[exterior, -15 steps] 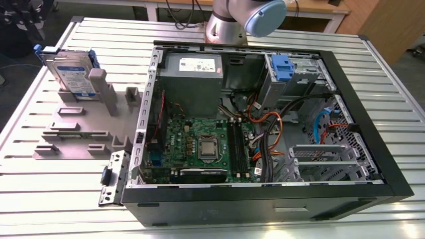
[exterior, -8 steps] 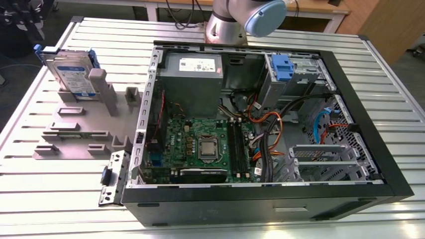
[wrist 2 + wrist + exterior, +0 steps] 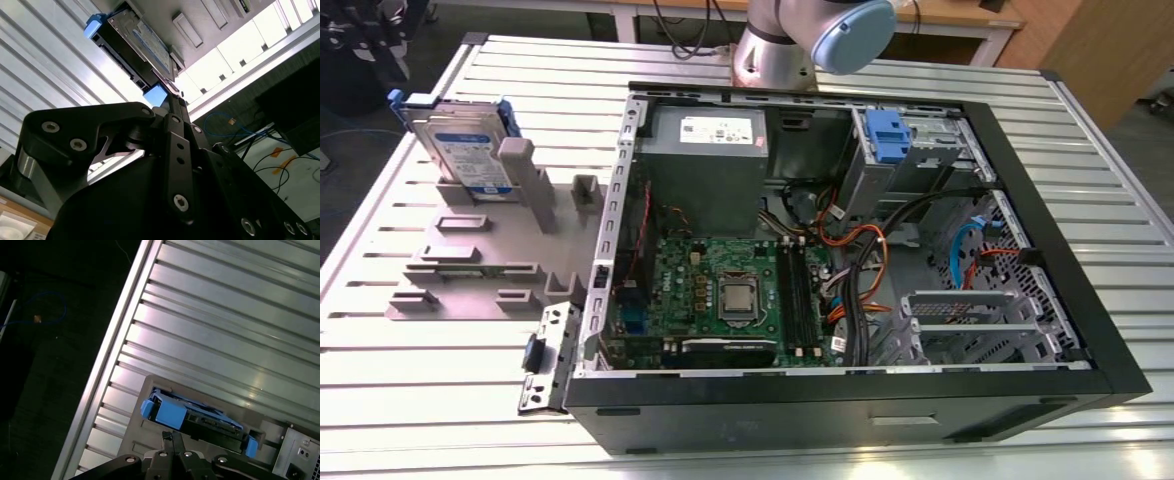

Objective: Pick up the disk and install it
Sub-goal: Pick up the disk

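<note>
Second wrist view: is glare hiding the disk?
In the second wrist view the ribbed aluminium table blows out white beside the silver hard drive in its blue plastic carrier, yet its label shows; the black gripper in front is dark. In the first wrist view the table has mild streaks and the drive is evenly lit.
</note>
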Controlling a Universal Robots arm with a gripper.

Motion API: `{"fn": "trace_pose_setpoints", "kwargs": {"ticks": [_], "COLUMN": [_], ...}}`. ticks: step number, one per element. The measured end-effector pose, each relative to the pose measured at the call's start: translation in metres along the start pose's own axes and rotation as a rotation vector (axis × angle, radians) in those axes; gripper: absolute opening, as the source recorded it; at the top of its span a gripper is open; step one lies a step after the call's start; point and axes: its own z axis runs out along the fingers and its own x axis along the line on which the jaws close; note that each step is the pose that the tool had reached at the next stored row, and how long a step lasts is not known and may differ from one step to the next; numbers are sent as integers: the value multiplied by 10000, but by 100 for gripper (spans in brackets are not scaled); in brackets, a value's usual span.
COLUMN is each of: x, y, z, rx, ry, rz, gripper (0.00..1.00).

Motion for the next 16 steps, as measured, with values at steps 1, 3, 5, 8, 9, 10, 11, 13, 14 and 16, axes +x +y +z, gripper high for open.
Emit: {"fn": "trace_pose_setpoints", "kwargs": {"ticks": [1, 3, 5, 8, 9, 10, 11, 13, 14, 16], "x": [0, 0, 0, 0, 0, 0, 0, 0, 0, 0], "y": [0, 0, 0, 0, 0, 0, 0, 0, 0, 0], "z": [0, 0, 0, 0, 0, 0, 0, 0, 0, 0], "rx": [0, 0, 0, 0, 0, 1, 1, 2, 2, 4], "ry": [1, 2, 1, 3, 4, 6, 9, 16, 20, 32], "rz": [-5, -14, -16, -60, -92, -136, -197, -360, -470, -753], "gripper": [11, 11, 11, 11, 11, 11, 11, 11, 11, 11]}}
